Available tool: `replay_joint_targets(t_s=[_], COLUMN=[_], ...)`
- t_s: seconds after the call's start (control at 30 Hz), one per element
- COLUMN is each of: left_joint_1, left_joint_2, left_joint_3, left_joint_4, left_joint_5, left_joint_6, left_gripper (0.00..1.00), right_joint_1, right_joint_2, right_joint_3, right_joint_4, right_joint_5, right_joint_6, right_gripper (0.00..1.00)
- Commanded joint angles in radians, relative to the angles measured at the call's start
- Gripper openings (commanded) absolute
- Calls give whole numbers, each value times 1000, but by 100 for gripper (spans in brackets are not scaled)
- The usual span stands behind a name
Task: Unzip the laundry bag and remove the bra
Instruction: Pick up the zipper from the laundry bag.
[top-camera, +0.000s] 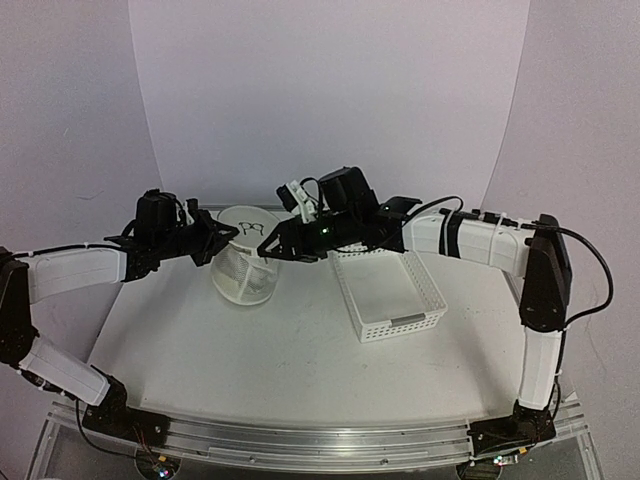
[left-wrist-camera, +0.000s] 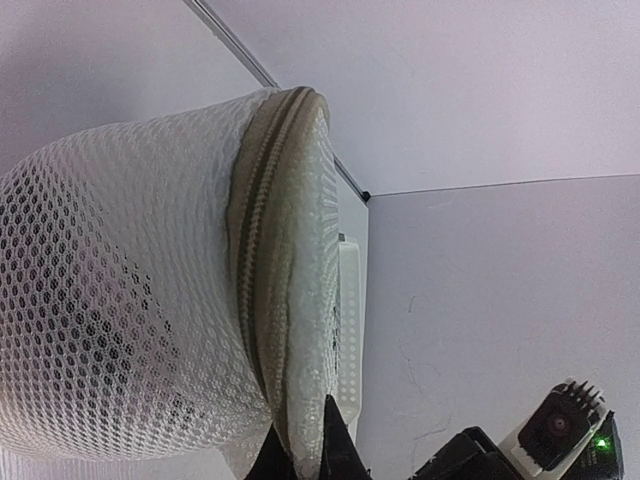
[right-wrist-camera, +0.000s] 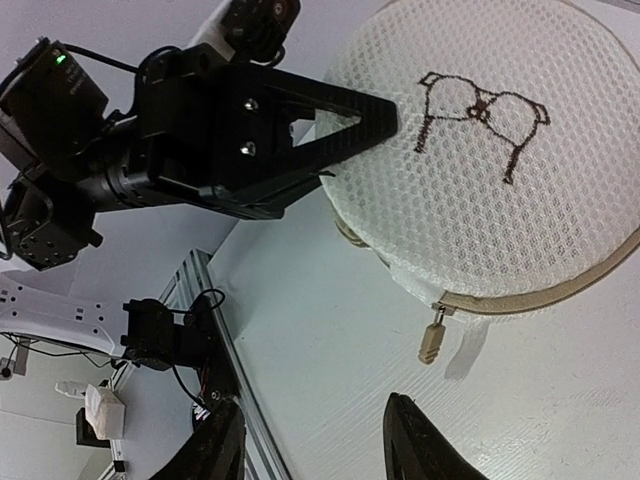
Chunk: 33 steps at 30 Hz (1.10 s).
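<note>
With my left gripper (right-wrist-camera: 383, 108) pinched shut on the rim of the laundry bag (top-camera: 246, 268), left of centre in the top view, unzipping is just starting: my right gripper (right-wrist-camera: 320, 448), jaws apart and empty, must next close on the zipper pull (right-wrist-camera: 430, 345) low in its wrist view.

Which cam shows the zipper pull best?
Right wrist: the zipper pull hangs in plain sight from the laundry bag rim, unobstructed. Left wrist shows only the zipper track around the rim, no pull. Top external shows the bag but the pull is too small to make out.
</note>
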Motion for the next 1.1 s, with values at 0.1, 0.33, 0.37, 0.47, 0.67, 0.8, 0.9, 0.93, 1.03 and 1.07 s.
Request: replay_joint_targets(t_s=[0.1,0.33,0.37,0.47,0.67,0.8,0.9,0.93,1.03,1.07], left_joint_1=[-4,-8,-9,-9,-10,-10,-10,-10,-12,-11], left_joint_2=[-10,-1,-1,-3,-3,-4,-4,-3,-3,-4], left_joint_3=[22,25,26,23,24,23,25,26,25,26], left_joint_4=[70,70,70,70,70,70,70,70,71,70], left_joint_5=[2,10,12,12,14,15,17,17,17,17], left_joint_6=[-2,0,0,0,1,3,3,3,3,3], left_gripper=[0,0,0,0,0,0,0,0,0,0], right_joint_1=[3,3,2,3,3,2,2,3,3,2], right_joint_2=[55,96,98,97,103,120,136,142,155,159], right_joint_3=[59,91,94,93,91,94,105,110,125,130], right_joint_4=[24,24,24,24,19,16,16,15,13,13], right_joint_5=[-11,3,3,7,50,86,93,94,97,97], right_joint_6=[25,25,26,24,26,26,29,29,32,32], right_gripper=[49,49,49,49,48,47,46,46,45,44])
